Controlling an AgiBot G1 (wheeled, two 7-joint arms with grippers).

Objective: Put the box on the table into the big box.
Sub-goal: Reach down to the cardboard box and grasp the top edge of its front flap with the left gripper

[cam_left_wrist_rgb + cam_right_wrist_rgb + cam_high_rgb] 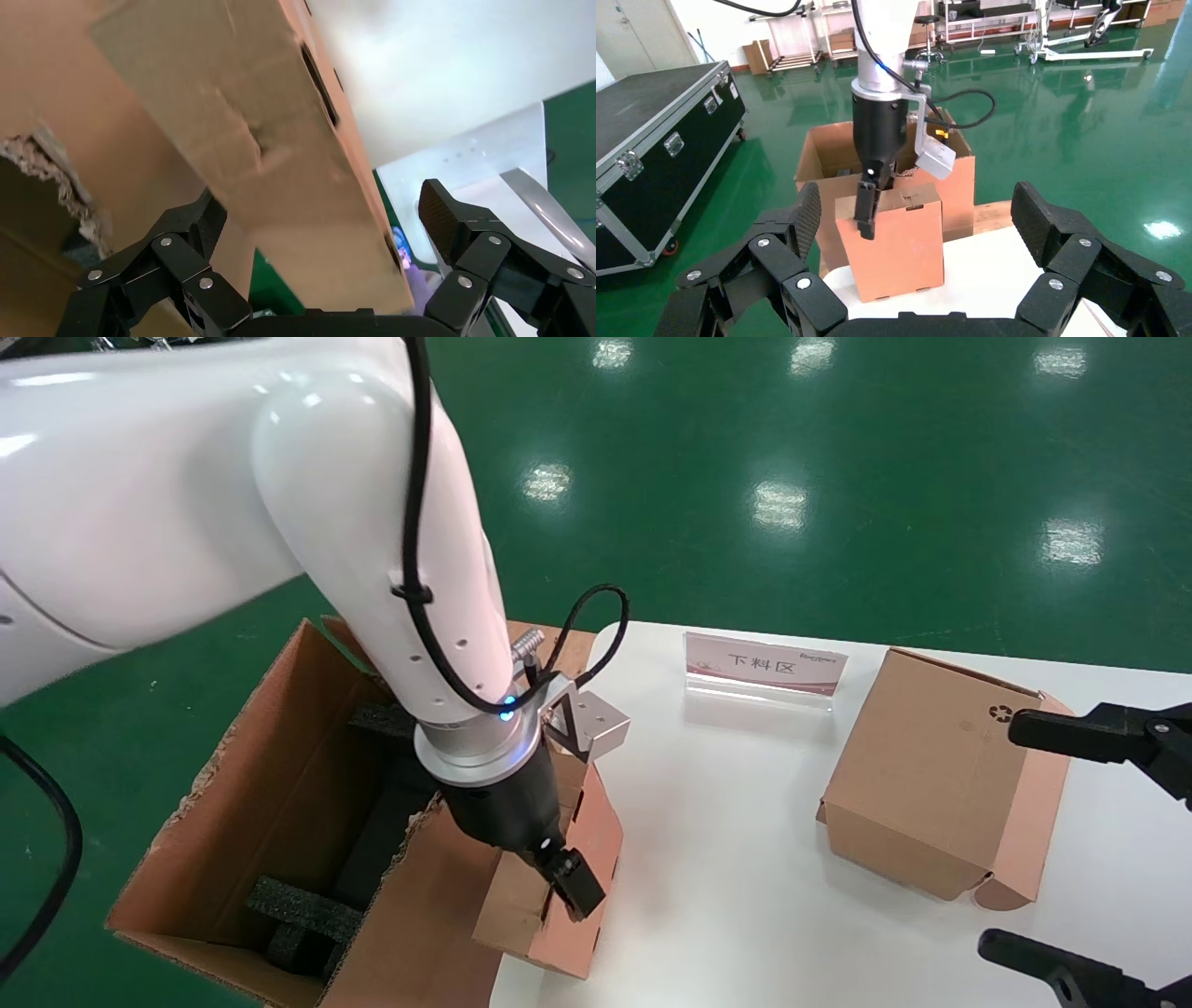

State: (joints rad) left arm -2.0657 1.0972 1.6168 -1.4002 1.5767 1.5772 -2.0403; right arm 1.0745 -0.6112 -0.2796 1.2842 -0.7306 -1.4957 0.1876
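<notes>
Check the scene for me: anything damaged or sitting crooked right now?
The big box has a ragged, torn rim beside the table. The small box stands tilted at the table's edge against it, with the left claw around it. The right claw hangs open, idle.

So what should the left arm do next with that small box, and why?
Probably lift and carry it sideways over the big box. The left gripper straddles the box, which sits tilted at the table edge against the carton's torn wall, not yet inside. The right gripper hangs open, idle.
</notes>
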